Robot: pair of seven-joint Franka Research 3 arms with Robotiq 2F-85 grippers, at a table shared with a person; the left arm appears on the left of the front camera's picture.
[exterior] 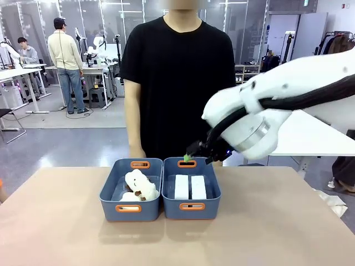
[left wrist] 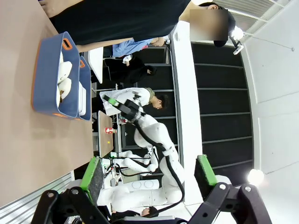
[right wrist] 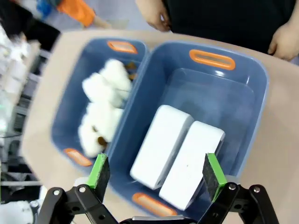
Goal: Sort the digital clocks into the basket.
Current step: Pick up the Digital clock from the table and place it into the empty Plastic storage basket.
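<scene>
Busy lab behind, w/ a person in a black shirt standing at the far side of a tan table (exterior: 55, 221). Two blue bins sit side by side, touching, mid-table. The right-hand basket (exterior: 212, 185) holds both digital clocks (exterior: 189, 187), lying flat, side by side with a narrow gap between them, long axes running 12-to-6 in the front view. The other bin (exterior: 108, 188), at 9 o'clock from the basket, holds the white plush toys (exterior: 138, 185).

Right gripper (exterior: 187, 157) hangs above the basket's far rim, at 12 o'clock from the clocks, empty, jaws spread. In its wrist view the right gripper (right wrist: 156, 170) has its green pads (right wrist: 99, 170) wide apart w/ nothing between them; the clocks (right wrist: 180, 158) lie just past the fingertips, long axes tilted toward roughly 1 o'clock, i.e. across the line between the pads. So the jaws straddle the clocks' short sides, but no grip looks needed: both clocks are already in.

Left gripper (left wrist: 148, 179) is well apart from the bins, fingers open and holding nothing; in its rolled view the bins (left wrist: 46, 74) show at about 10 o'clock, far off. Right arm is clearly the nearer one.

Judgement: sorting looks done, nothing white left on the bare tabletop. Likely next move is just pulling the right arm up and away; only risk is clipping the basket's far rim or the person's hands (right wrist: 282, 39) close by it.
</scene>
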